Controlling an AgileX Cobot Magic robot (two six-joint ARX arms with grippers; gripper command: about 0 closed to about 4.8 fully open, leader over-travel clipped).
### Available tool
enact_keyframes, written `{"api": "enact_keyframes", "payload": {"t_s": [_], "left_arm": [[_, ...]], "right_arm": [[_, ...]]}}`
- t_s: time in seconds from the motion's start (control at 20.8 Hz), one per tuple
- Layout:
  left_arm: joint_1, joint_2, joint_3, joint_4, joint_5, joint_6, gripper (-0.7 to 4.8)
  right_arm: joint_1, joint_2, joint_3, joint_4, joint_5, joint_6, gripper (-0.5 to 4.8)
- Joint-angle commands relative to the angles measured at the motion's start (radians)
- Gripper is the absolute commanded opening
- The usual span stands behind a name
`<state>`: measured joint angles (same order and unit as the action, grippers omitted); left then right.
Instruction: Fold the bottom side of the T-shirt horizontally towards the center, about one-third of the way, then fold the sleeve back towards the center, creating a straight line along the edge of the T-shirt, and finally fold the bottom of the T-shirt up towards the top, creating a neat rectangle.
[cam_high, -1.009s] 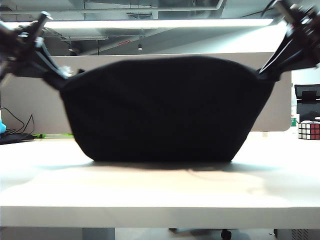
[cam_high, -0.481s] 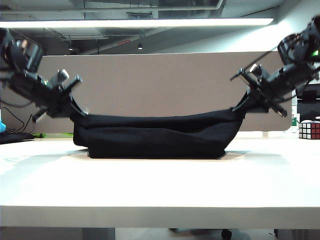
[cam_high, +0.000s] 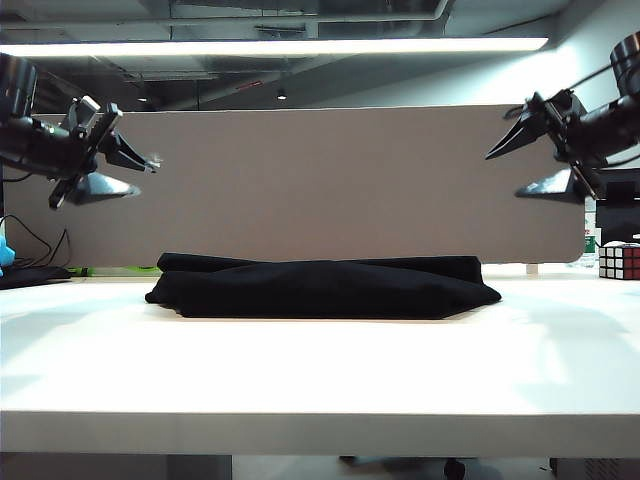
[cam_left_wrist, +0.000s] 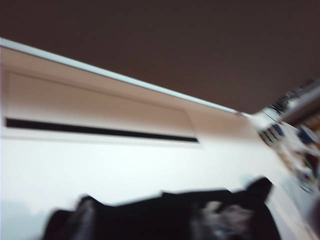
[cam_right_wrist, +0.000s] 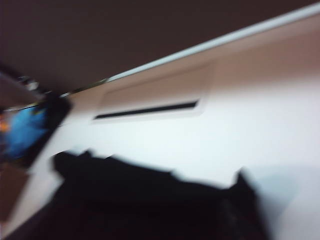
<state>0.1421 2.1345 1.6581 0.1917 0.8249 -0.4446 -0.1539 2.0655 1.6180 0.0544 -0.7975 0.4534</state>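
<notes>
T-shirt (cam_high: 322, 288): black, folded into a low flat bundle, lying on the white table (cam_high: 300, 370) well forward of its far edge, about the middle of the exterior view, well in front of the grey partition (cam_high: 320, 180); touched by neither gripper.
T-shirt in wrist views: dark blurred mass (cam_left_wrist: 165, 215) at the near edge of the left wrist view; same dark mass (cam_right_wrist: 145, 200) in the right wrist view; both too smeared to show folds or collar.
Bottom of the T-shirt: hem edge not distinguishable within the folded bundle.
Left gripper (cam_high: 135, 177): up in the air at the left of the exterior view, well above and to the left of the shirt; fingers spread apart, nothing between them; pointing toward the middle of the scene.
Right gripper (cam_high: 515, 167): up in the air at the right of the exterior view, well above and to the right of the shirt; fingers spread wide, nothing between them; pointing toward the middle.
Grippers in wrist views: fingertips not identifiable through the blur.
Puzzle cube (cam_high: 618, 260): on the table at the far right edge, well apart from the shirt.
Blue object (cam_right_wrist: 22, 132): blurred, beside the table in the right wrist view; kind unclear.
Black cables (cam_high: 35, 262): at the far left, behind the table.
</notes>
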Motion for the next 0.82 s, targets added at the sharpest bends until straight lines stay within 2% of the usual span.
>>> {"api": "enact_keyframes", "payload": {"t_s": [0.05,0.1,0.14,0.19,0.34,0.48,0.82], "left_arm": [[-0.011,-0.079,-0.045,-0.138,0.056,0.116,0.48],[-0.019,-0.143,-0.096,-0.188,0.047,0.171,0.47],[-0.021,-0.19,-0.142,-0.201,0.045,0.205,0.46],[-0.021,-0.282,-0.237,-0.221,0.032,0.244,-0.11],[-0.021,-0.427,-0.391,-0.229,0.017,0.267,-0.06],[-0.013,-0.629,-0.586,-0.228,-0.05,0.28,-0.06],[-0.023,-1.018,-0.888,-0.23,-0.191,0.328,-0.06]], "right_arm": [[0.003,-0.058,0.0,-0.152,-0.113,-0.043,1.35],[0.014,-0.105,-0.001,-0.269,-0.12,-0.139,0.28],[0.023,-0.139,-0.004,-0.336,-0.106,-0.201,-0.08],[0.037,-0.205,-0.03,-0.401,-0.062,-0.264,-0.09],[0.05,-0.331,-0.111,-0.451,-0.048,-0.302,-0.09],[0.063,-0.551,-0.293,-0.44,-0.02,-0.317,-0.09],[0.067,-0.962,-0.658,-0.374,0.139,-0.323,-0.09]]}}
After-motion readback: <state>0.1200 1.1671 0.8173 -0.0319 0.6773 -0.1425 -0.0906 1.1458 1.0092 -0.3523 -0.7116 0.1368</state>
